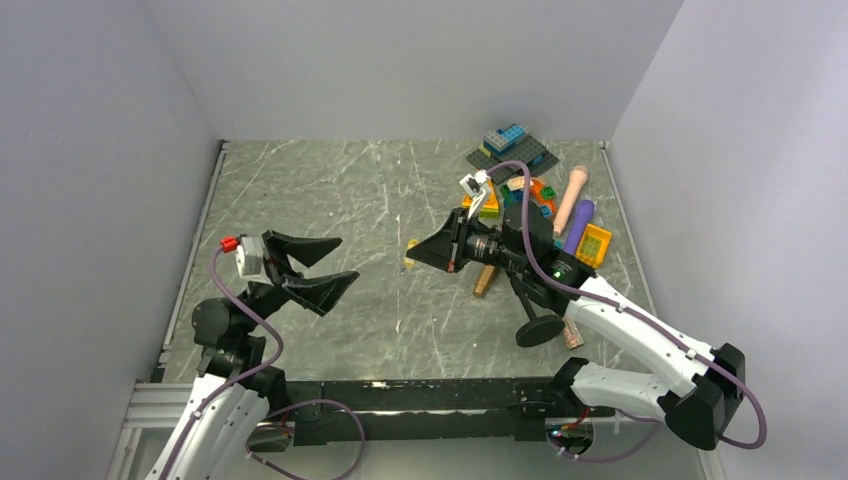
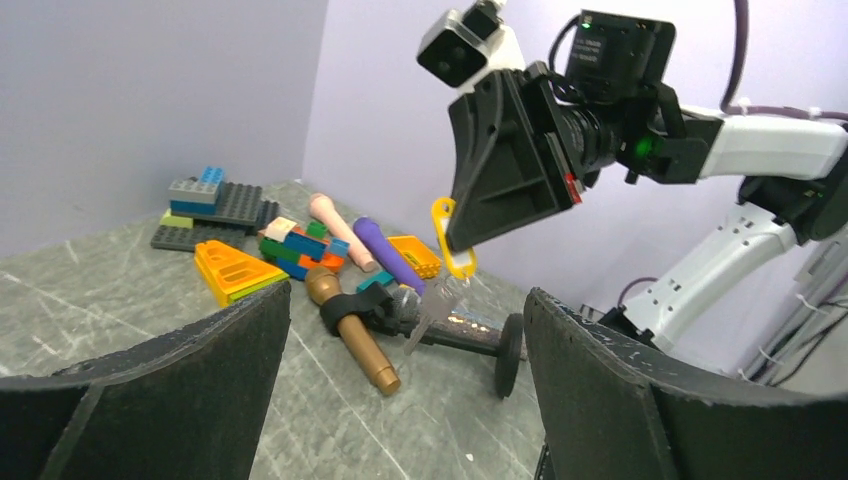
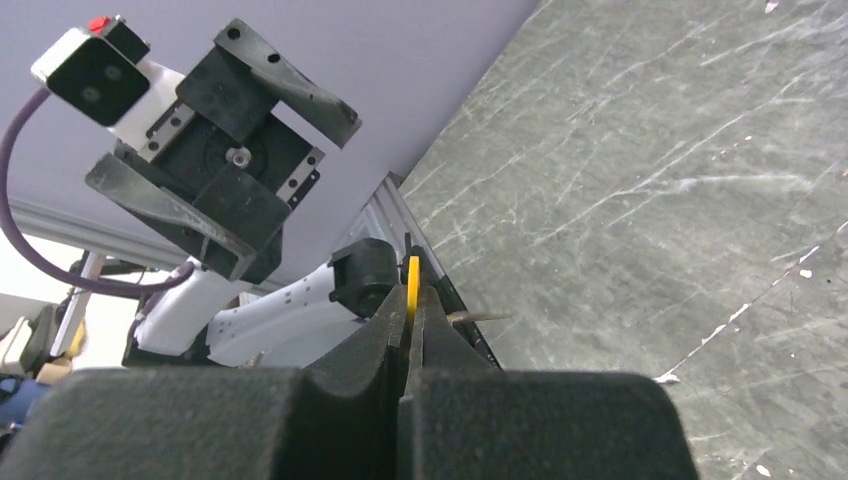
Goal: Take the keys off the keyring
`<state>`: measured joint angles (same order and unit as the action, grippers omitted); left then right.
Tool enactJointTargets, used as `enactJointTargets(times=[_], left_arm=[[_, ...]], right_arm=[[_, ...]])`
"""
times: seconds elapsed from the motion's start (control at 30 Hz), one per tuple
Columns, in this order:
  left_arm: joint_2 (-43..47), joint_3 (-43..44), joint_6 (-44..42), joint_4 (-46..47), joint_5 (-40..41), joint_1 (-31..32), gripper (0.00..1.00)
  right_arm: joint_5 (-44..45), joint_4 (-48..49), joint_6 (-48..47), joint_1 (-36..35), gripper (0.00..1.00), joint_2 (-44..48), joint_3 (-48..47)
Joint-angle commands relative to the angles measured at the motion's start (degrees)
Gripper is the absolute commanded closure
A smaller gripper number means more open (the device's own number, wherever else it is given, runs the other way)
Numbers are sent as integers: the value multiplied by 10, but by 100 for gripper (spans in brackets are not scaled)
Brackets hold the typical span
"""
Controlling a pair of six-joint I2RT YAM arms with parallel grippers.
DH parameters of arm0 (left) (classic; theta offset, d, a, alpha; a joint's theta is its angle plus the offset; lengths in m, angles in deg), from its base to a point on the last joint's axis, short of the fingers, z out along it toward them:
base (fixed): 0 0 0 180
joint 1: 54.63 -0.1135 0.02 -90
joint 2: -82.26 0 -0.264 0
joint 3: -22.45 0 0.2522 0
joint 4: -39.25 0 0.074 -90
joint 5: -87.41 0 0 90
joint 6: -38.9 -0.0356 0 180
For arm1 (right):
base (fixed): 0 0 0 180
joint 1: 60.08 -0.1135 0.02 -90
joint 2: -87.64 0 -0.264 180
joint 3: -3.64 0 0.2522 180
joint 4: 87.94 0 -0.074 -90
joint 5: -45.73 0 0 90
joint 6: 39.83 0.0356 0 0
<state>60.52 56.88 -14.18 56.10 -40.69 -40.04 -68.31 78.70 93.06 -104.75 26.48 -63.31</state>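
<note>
While the right hand (image 1: 415,250) hangs over the tabletop (image 1: 330,200), pressed together on a yellow tag (image 2: 450,240), the left hand (image 1: 348,258) faces it, spread wide. Key (image 2: 432,312) dangles beneath the tag, clear of the tabletop. Long axis near vertical, tip pointing down and slightly aslant.

Matt black plastic over grey, stone-look marbling.
The tabletop (image 1: 330,200) is smooth, matt and white-veined; the left hand (image 1: 348,258) and right hand (image 1: 412,250) are grainy matt black plastic; the yellow tag (image 2: 441,213) is glossy plastic, and the key (image 2: 432,312) is dull metal.
</note>
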Motion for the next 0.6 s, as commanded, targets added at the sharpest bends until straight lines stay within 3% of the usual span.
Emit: enactJointTargets(times=[0.0, 0.17, 0.57], left_arm=[[-7, -5, 8, 70, -41, 18, 10], [-29, -12, -6, 108, -74, 41, 11], [-51, 5, -99, 51, -44, 128, 15]], right_arm=[[25, -18, 13, -9, 100, 19, -32], [31, -21, 10, -14, 100, 19, -37], [30, -24, 1, -17, 100, -4, -53]])
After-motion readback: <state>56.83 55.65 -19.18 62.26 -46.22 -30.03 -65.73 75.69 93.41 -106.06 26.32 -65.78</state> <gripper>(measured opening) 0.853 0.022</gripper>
